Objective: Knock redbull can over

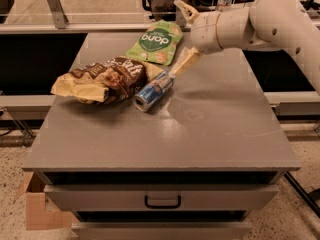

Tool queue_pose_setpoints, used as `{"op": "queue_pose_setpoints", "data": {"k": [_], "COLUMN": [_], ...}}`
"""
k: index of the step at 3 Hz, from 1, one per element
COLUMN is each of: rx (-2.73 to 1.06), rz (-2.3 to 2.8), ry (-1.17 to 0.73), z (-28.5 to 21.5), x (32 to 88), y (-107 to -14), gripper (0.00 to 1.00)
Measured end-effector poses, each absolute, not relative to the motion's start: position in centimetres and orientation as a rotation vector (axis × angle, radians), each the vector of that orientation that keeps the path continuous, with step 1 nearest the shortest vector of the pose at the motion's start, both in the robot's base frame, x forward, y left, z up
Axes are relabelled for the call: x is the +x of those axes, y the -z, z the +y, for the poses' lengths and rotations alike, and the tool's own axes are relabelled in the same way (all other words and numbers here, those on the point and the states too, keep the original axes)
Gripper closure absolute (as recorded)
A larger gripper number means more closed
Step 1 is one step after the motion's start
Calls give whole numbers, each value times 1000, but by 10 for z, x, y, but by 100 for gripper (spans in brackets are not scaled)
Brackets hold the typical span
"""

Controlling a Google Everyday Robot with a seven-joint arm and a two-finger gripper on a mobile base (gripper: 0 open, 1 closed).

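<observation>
Brown snack bag (100, 79): I see it crumpled on the left of the bench (225, 134), its right end against the can.
Redbull can (154, 91): on its side near mid-bench, silver top facing front-left, just right of the brown bag.
Green snack bag (155, 41): lying flat at the rear, behind the can.
Tool (177, 38): I read its fingers as spread wide apart, holding nothing. It hangs over the rear of the bench, lower fingertip just beside the can's far end; I cannot tell whether they touch.

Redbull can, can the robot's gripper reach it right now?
Probably yes. The gripper hangs open just behind the redbull can, which lies on its side, and nothing sits between them. The brown snack bag crowds only the can's other side.
</observation>
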State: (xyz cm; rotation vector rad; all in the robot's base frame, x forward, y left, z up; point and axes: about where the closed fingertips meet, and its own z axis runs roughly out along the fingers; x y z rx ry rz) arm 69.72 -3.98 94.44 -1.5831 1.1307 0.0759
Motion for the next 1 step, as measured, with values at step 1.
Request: {"op": "queue_pose_setpoints", "data": {"k": [1], "rx": [-1586], "rz": [1130], "ry": [-79], "z": [-39], "x": [697], "y": [-944], "gripper": [0]}}
